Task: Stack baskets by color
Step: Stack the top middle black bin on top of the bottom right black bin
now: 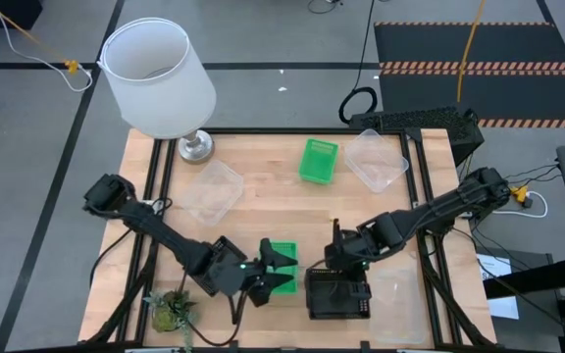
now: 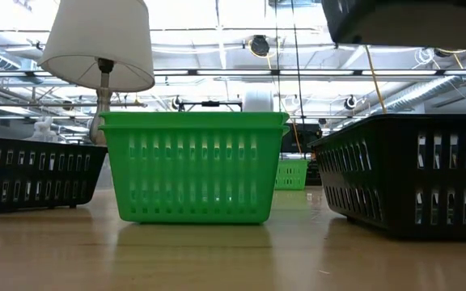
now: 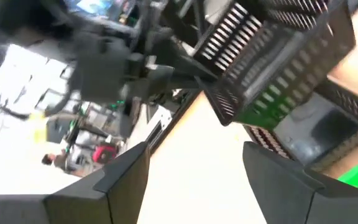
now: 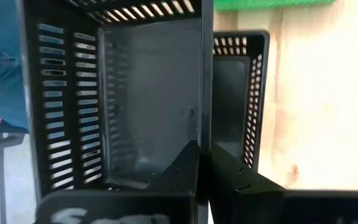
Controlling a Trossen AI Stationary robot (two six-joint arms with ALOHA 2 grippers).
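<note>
Right claw (image 4: pixel 204 168): my fingers are pinched together on the wall of a black basket (image 4: pixel 117 93), which I hold tilted above a second black basket (image 1: pixel 338 294) at the near edge of the worktop (image 1: pixel 263 211).
Left claw (image 1: pixel 263 279): my fingers stand apart, high above the near green basket (image 1: pixel 282 263); nothing is between them.
Near green basket: it sits upright on the worktop, left of the black baskets; whether it is one basket or several nested, I cannot tell from here.
Far green basket (image 1: pixel 319 160): alone toward the back of the worktop, well apart from the near one.
Clear baskets: one (image 1: pixel 210 191) left of centre, another (image 1: pixel 375 159) at the back right corner.
Lamp (image 1: pixel 158 78): white shade, back left corner.
Plant (image 1: pixel 170 312): near left corner, close to my left arm.
</note>
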